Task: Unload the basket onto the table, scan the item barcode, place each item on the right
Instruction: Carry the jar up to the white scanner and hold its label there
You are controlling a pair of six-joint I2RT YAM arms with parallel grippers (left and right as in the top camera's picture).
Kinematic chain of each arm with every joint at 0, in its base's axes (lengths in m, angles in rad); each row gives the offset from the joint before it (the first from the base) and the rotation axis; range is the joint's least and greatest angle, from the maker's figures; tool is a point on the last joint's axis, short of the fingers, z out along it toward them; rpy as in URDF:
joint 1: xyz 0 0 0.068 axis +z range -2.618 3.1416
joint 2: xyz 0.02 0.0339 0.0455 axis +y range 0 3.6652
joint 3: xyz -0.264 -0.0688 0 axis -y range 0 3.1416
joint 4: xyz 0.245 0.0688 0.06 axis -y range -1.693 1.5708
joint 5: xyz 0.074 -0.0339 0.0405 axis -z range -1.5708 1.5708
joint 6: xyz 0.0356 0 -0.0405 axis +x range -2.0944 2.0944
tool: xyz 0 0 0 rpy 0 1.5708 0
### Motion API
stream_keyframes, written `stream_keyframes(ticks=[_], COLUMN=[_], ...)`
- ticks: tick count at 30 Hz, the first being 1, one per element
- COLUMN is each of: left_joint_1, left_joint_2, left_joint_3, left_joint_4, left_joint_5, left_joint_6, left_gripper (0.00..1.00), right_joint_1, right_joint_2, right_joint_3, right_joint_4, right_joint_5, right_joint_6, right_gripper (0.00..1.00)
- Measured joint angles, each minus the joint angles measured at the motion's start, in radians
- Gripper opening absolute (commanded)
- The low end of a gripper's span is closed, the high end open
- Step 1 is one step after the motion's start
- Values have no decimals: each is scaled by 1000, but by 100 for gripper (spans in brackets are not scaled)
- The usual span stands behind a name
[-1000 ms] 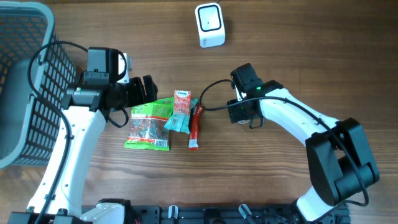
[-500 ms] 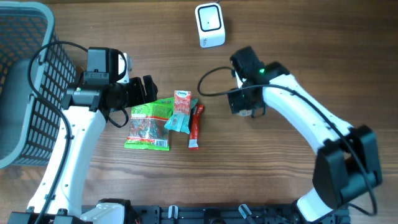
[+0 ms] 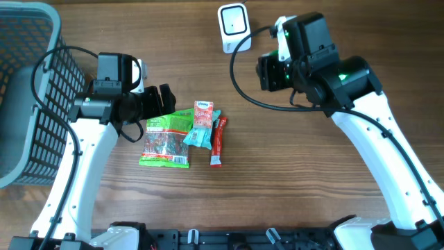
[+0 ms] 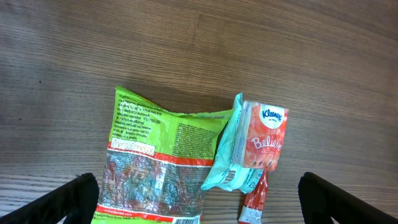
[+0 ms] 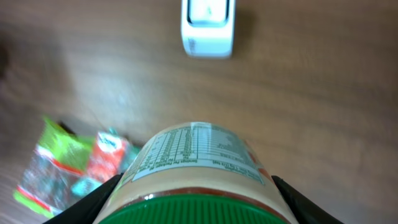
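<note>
My right gripper is shut on a jar with a green ribbed lid, pale contents and a printed nutrition label. A finger stands on each side of the jar. The white barcode scanner lies on the table just beyond it. In the overhead view my right gripper hangs close to the right of the scanner, and the arm hides the jar. My left gripper stands wide open above the green snack bag, holding nothing.
A small heap lies mid-table: the green snack bag, a Kleenex tissue pack, a teal packet and a red stick sachet. A grey mesh basket stands at the left edge.
My right arm has risen and swung toward the far side of the table, carrying the jar up next to the scanner. The left arm has not moved.
</note>
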Motion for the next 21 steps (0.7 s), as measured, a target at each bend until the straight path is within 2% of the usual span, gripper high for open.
stream_keyframes(ticks=[10,14,21], left_joint_1=[0,0,0], left_joint_2=[0,0,0], left_joint_3=[0,0,0], left_joint_4=[0,0,0], left_joint_5=[0,0,0], left_joint_6=[0,0,0], left_gripper=[100,100,100], right_joint_1=[0,0,0], right_joint_2=[51,151,338], right_joint_3=[0,0,-1], right_joint_4=[264,397,646], right_joint_5=[-19,-22,-20], right_joint_6=[0,-15,-69], right_gripper=[18,20,16])
